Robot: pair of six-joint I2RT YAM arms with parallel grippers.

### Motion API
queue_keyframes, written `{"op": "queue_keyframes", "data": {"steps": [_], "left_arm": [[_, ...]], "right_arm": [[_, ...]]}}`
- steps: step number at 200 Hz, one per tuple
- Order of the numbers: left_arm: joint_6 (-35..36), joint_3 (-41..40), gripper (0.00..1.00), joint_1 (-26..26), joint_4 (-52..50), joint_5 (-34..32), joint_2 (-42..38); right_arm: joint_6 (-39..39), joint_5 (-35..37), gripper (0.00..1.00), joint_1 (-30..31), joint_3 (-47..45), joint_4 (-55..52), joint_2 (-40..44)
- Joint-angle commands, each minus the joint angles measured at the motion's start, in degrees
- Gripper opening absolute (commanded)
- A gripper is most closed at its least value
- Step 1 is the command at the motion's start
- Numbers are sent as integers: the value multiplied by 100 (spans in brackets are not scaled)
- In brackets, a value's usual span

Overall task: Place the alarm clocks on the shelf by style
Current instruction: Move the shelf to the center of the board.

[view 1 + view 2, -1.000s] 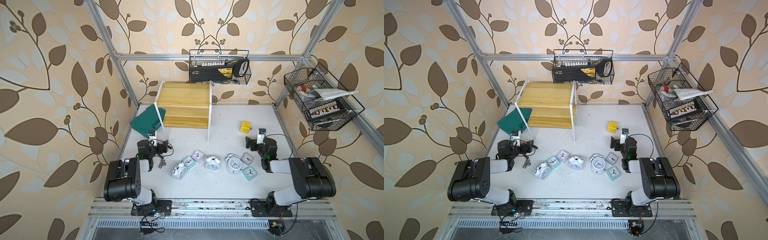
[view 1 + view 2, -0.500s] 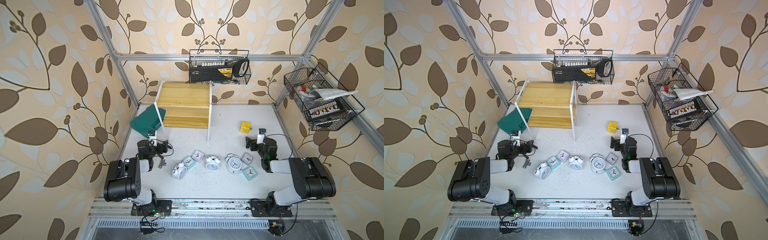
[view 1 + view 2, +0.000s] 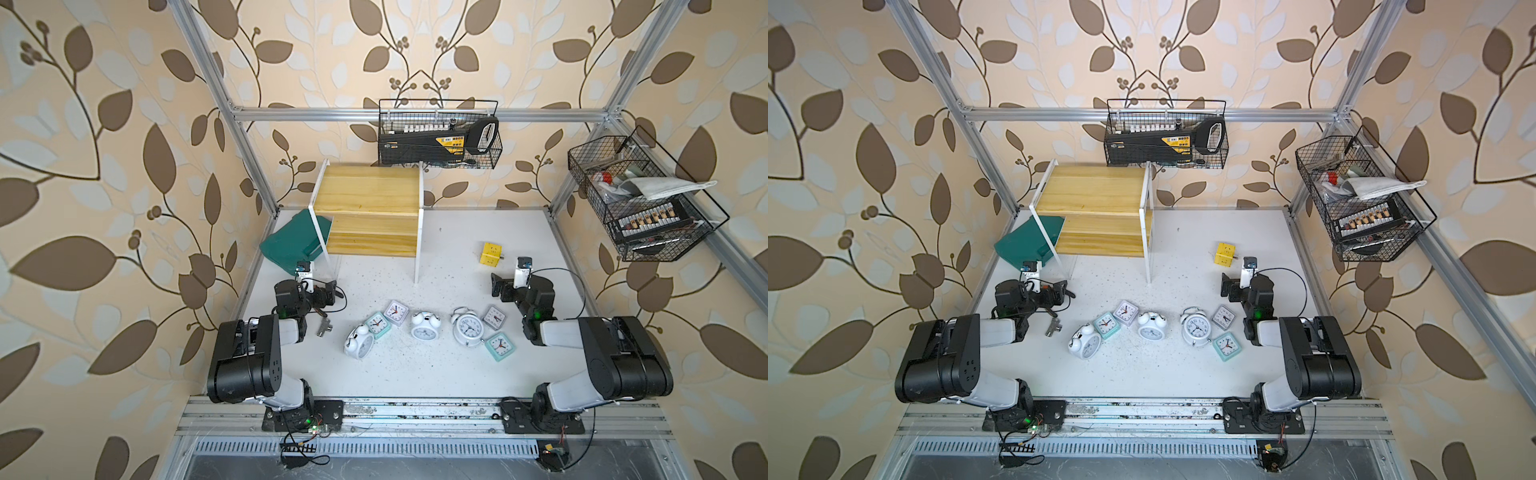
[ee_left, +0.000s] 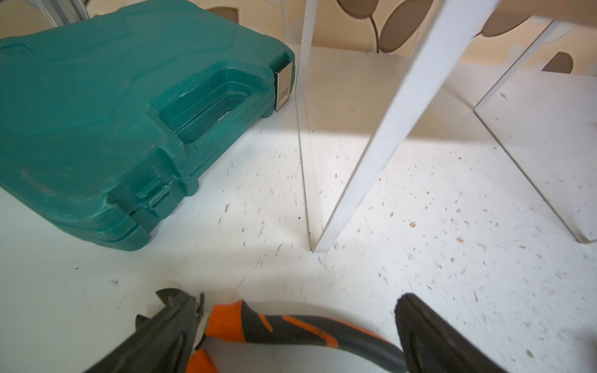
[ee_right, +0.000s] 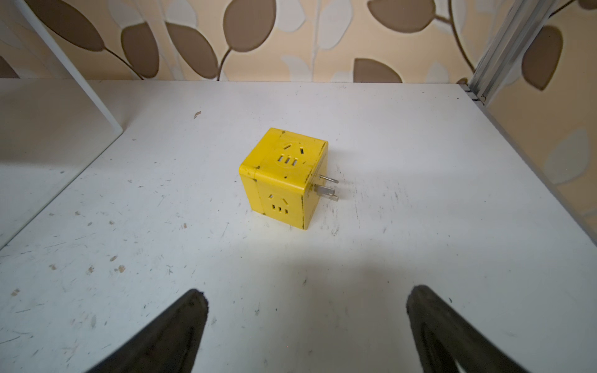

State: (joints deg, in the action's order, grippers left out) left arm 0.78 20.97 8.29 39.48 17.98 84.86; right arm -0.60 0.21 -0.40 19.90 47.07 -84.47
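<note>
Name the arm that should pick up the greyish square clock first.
Right. The greyish square clock lies close to the open, empty right gripper; the left gripper sits beyond the other clocks.

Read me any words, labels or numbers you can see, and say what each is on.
Nothing reads clearly.
Dial numerals on the white round twin-bell alarm clocks and small square alarm clocks: too small.
The yellow label on the black plastic tool case: blurred.
On the yellow plastic cube socket: no lettering.
</note>
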Motion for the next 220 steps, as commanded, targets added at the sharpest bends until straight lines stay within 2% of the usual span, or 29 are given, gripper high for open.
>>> {"op": "queue_keyframes", "data": {"steps": [1, 19, 50, 102, 126, 150, 183, 220], "left_arm": [[-29, 656, 99, 40, -1000, -8, -274], [114, 1188, 99, 45, -2087, 149, -433], [369, 1374, 99, 41, -2691, 330, -650], [1032, 1981, 99, 71, -4309, 852, -830], [1228, 2266, 99, 85, -4992, 1151, -837], [1280, 2474, 99, 84, -5488, 1389, -836], [1310, 2646, 99, 84, -5985, 1614, -854], [1338, 2738, 99, 83, -6354, 1758, -869]], "right_arm": [[156, -85, 99, 97, 167, -505, 514], [366, -54, 99, 356, 452, -1354, 926], [422, -187, 99, 880, 1046, -2523, 1291], [-35, -603, 99, 2056, 1916, -3729, 1200], [-205, -434, 99, 2739, 2098, -3683, 1074], [-519, -239, 99, 3179, 2158, -3316, 952], [-1204, -31, 99, 3377, 2178, -2554, 687], [-1515, 252, 99, 3489, 2373, -1922, 238]]}}
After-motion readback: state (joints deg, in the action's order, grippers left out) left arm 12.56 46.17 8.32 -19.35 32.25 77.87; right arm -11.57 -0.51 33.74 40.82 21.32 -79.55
